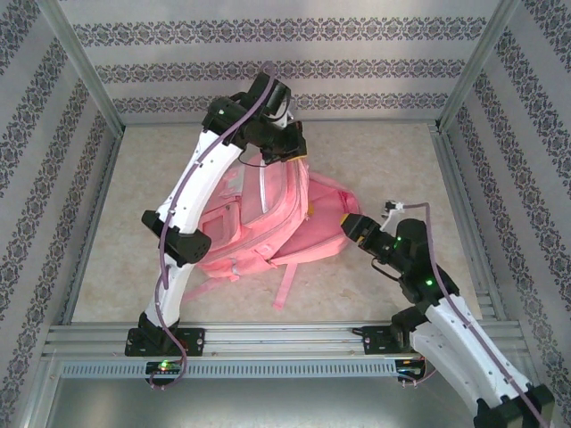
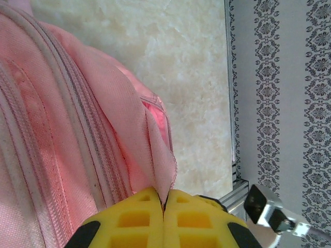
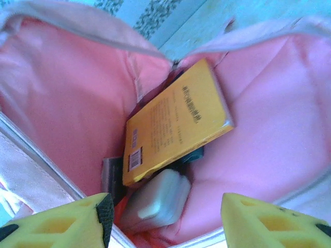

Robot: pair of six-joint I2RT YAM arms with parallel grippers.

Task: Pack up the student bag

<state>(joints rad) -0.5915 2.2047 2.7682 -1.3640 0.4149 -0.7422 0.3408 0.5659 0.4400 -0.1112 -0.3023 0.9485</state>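
Note:
The student bag [image 1: 268,223], a large pink backpack, lies in the middle of the table with its mouth facing right. My left gripper [image 1: 284,147] is at the bag's far end, shut on a fold of its pink fabric [image 2: 155,150], the yellow fingertips [image 2: 150,214] pressed together on it. My right gripper [image 1: 348,225] is at the bag's mouth, open, with nothing between its fingers [image 3: 67,222]. Inside, against the pink lining [image 3: 67,103], lie a yellow book [image 3: 176,121], a pale grey-white case [image 3: 155,201] and a dark flat item [image 3: 111,173].
A pink strap [image 1: 287,281] trails from the bag toward the near edge. An aluminium rail [image 1: 285,339] runs along the front, and frame posts and patterned walls [image 1: 500,134] close in the beige tabletop [image 1: 393,169] on three sides.

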